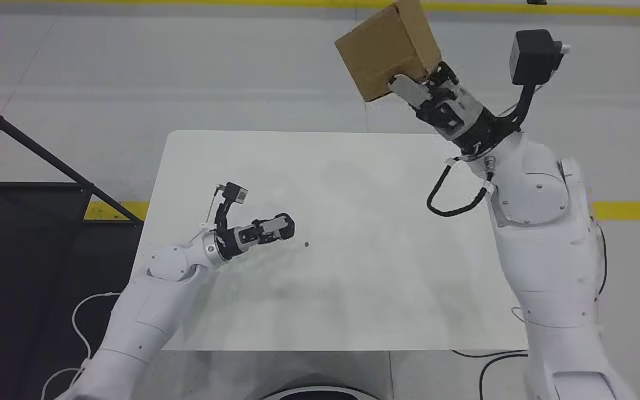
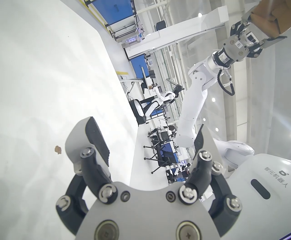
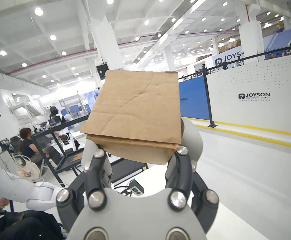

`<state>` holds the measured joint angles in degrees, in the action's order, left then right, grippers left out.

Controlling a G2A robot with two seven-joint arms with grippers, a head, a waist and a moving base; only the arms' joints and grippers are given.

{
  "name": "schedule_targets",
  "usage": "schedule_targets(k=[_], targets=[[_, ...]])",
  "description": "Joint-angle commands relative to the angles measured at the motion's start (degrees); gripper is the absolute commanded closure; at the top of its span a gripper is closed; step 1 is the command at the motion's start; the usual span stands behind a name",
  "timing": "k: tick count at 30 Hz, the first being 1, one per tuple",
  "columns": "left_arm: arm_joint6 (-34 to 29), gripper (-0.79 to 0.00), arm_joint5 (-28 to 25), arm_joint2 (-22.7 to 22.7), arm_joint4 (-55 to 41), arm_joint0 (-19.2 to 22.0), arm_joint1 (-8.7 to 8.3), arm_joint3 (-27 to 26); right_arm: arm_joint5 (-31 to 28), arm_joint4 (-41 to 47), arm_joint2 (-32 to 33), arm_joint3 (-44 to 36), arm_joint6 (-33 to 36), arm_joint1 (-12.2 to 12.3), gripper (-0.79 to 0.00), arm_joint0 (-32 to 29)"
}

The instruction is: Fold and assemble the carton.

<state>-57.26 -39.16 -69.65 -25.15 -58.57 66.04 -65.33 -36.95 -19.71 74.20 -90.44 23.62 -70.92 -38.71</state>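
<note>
A brown cardboard carton (image 1: 388, 47), folded into a box with creased faces, hangs in the air beyond the far right corner of the white table (image 1: 400, 260). My right gripper (image 1: 418, 88) is shut on its near side. In the right wrist view the carton (image 3: 138, 109) sits between the two fingers (image 3: 192, 138), its flap edge towards the camera. The left wrist view shows the same carton (image 2: 270, 16) far off in that gripper (image 2: 254, 38). My left gripper (image 1: 288, 225) is well above the table's left half, open, with nothing between its fingers (image 2: 97, 138).
A small brown speck (image 1: 305, 243) lies on the table just right of the left gripper, also seen as a scrap (image 2: 58, 149) in the left wrist view. A black frame (image 1: 50, 160) stands off the table's left side. Yellow floor lines run behind.
</note>
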Motion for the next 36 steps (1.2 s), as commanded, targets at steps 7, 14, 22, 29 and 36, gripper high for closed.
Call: schedule_targets(k=[7,14,22,29,36], targets=[[6.16,-0.785,3.12,-2.10,0.23,-0.23,-0.26,-0.40,3.45,-22.14,0.25,-10.11,-1.16,0.72,0.000,-2.57],[9.24,-0.785,5.39,-2.73,1.63,-0.74,-0.36,-1.21,8.02,-31.92,-0.86,-14.99,0.97,1.02,0.000,-4.55],[9.24,-0.785,5.39,-2.73,1.63,-0.74,-0.36,-1.21,8.02,-31.92,-0.86,-14.99,0.97,1.02,0.000,-4.55],[9.24,-0.785,5.39,-2.73,1.63,-0.74,-0.36,-1.21,8.02,-31.92,-0.86,-14.99,0.97,1.02,0.000,-4.55],[9.24,-0.785,5.39,-2.73,1.63,-0.74,-0.36,-1.21,5.33,-37.48,-0.02,-16.65,-3.81,1.42,0.000,-5.51]])
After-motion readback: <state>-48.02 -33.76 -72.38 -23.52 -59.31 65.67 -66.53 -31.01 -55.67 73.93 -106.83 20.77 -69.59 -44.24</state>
